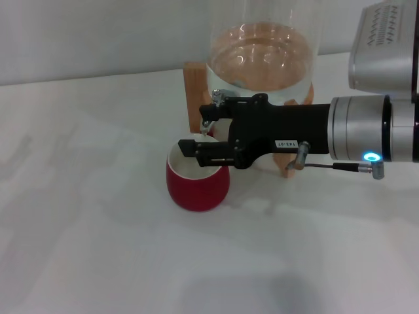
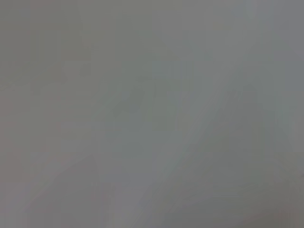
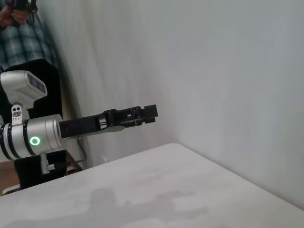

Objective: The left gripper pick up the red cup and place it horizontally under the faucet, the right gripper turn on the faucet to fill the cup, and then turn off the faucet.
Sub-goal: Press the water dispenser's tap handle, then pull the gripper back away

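The red cup [image 1: 196,190] stands upright on the white table, cream inside showing, right below the chrome faucet [image 1: 218,97]. My right gripper [image 1: 206,124] reaches in from the right at faucet height. Its jaws stand apart, one finger above by the chrome lever, the other just over the cup's rim. The faucet is largely hidden behind the gripper. No stream of water shows. My left gripper [image 3: 148,114] shows only in the right wrist view, held in the air off the table's edge, away from the cup. The left wrist view shows only blank grey.
The clear glass dispenser [image 1: 262,52], partly filled with water, sits on a wooden stand [image 1: 194,91] at the back of the white table [image 1: 98,248]. A person in a plaid shirt [image 3: 23,45] stands behind the left arm.
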Motion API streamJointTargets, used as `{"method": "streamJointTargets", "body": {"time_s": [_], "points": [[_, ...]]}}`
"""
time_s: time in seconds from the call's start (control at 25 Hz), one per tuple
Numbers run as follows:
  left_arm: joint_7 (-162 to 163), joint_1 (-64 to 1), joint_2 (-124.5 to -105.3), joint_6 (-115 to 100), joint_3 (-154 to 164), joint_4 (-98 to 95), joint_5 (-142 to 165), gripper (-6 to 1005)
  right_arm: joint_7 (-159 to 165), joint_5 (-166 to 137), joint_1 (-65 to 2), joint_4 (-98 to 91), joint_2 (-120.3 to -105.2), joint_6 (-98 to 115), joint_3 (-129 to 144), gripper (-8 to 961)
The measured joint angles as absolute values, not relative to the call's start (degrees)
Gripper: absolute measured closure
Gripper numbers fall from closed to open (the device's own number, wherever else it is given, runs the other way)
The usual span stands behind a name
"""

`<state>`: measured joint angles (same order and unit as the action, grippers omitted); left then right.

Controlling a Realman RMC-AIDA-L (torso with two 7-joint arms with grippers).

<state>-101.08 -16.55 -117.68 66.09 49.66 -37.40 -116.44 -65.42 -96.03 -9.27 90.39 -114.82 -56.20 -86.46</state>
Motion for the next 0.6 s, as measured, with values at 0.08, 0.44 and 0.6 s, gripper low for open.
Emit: {"method": "streamJointTargets", "body": {"time_s": [0.08, 0.44, 0.6], "points": [[-101.1, -16.5, -117.68, 66.1, 49.7, -37.5, -116.4, 119, -65.3, -96.0, -9.3, 90.4, -114.86, -56.2, -86.2, 231], [-101.0, -16.5, -117.75, 66.1, 49.7, -37.5, -116.5, 119, -64.9, -96.4, -9.6, 89.6, -114.87, -56.2, -86.7, 231], [-101.0, -16.5, -117.85, 66.1, 49.7, -37.5, -116.5, 119, -64.9, -96.4, -9.7, 88.9, -114.85, -56.2, -87.2, 231]]}}
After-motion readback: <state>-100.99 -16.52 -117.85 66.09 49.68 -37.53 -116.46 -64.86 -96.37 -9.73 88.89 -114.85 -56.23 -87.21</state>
